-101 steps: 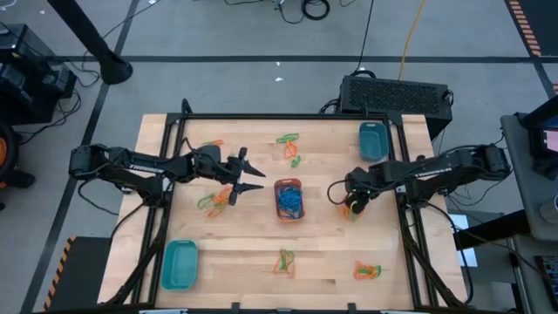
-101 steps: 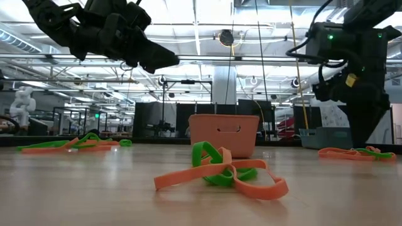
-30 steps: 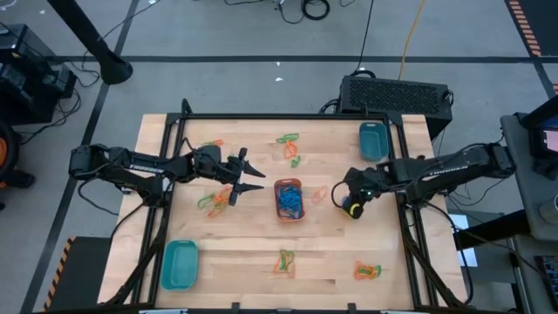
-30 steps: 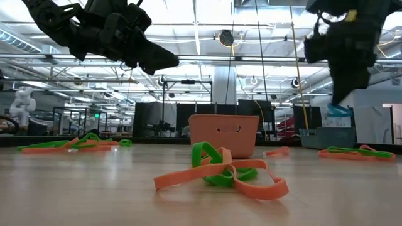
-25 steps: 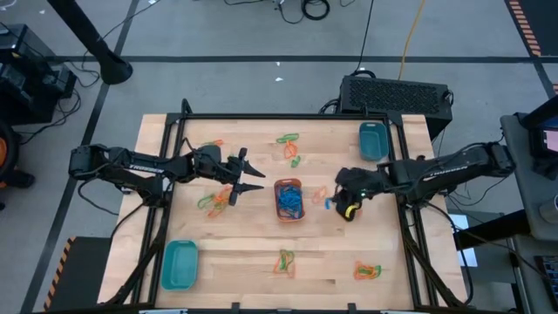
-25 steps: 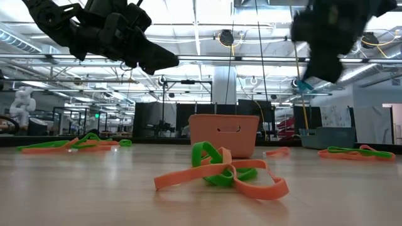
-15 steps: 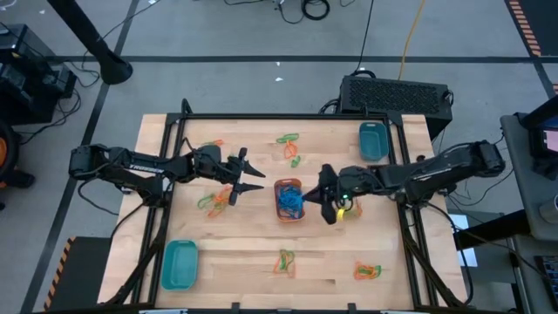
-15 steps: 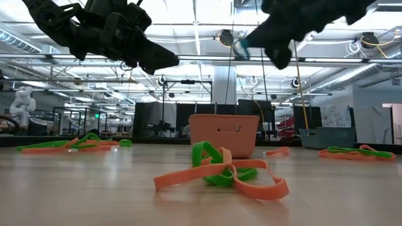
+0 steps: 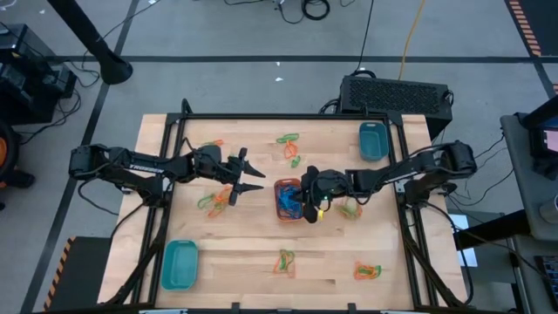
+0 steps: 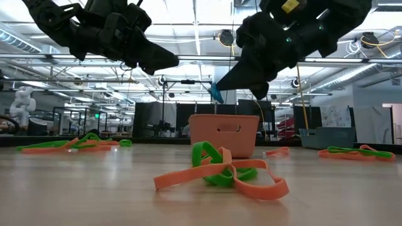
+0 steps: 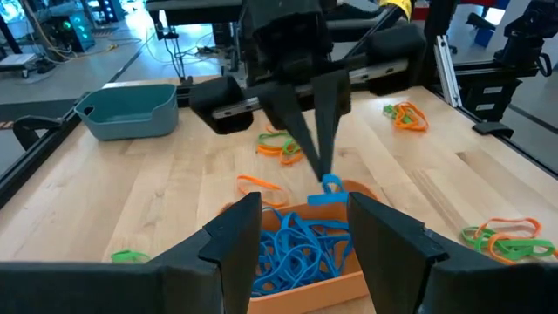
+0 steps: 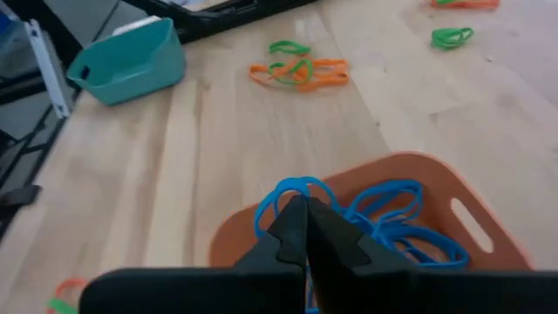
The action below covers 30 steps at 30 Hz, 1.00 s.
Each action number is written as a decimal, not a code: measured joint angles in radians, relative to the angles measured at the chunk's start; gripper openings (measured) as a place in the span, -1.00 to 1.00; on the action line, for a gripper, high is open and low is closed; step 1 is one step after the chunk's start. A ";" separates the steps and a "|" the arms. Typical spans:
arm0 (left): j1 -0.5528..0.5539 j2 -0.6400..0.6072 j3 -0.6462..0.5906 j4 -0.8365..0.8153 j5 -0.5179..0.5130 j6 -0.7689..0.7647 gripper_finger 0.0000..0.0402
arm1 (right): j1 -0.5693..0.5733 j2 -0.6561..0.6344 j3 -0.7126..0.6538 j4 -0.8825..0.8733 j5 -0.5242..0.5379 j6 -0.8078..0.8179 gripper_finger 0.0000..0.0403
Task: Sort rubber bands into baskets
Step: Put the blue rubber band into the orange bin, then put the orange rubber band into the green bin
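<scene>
An orange basket [image 9: 288, 182] with several blue rubber bands [image 11: 292, 249] in it stands at the table's middle. My right gripper [image 9: 305, 201] hangs just above it, shut on a single blue rubber band [image 10: 217, 94]. My left gripper [image 9: 251, 172] is open and holds nothing; it hovers above the table left of the orange basket, pointing at it. One teal basket [image 9: 372, 139] stands at the far right and another [image 9: 180, 263] at the near left. Orange and green rubber bands [image 9: 214, 199] lie in loose heaps on the wood. My right gripper pinches the blue rubber band between its two fingertips [image 12: 305, 228]. A small loop of the band [image 12: 292, 190] sticks out past the tips. The fingers slant down from the table's right. The band is lifted clear, above the orange basket's rim [image 10: 224, 117].
More band heaps lie at the far middle [image 9: 289, 146], near middle [image 9: 284, 262], near right [image 9: 367, 271] and right of the orange basket [image 9: 349, 209]. A black frame [image 9: 288, 116] borders the table, with a black box [image 9: 397, 94] behind it.
My right gripper has swung from the table's right toward its middle, now shut on the blue band. It has tipped from pointing steeply down to a shallow slant and risen, and now hangs over the orange basket.
</scene>
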 joint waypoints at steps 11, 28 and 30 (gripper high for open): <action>0.000 0.070 0.000 0.016 0.000 0.001 -0.11 | -0.020 0.012 0.000 0.021 0.002 -0.304 -0.92; 0.090 0.118 0.058 0.048 0.036 -0.051 -0.11 | -0.105 0.008 0.000 0.005 -0.003 -0.494 -0.56; 0.094 0.096 0.058 0.046 0.036 -0.144 -0.11 | -0.105 0.007 0.000 -0.008 0.000 -0.531 -0.56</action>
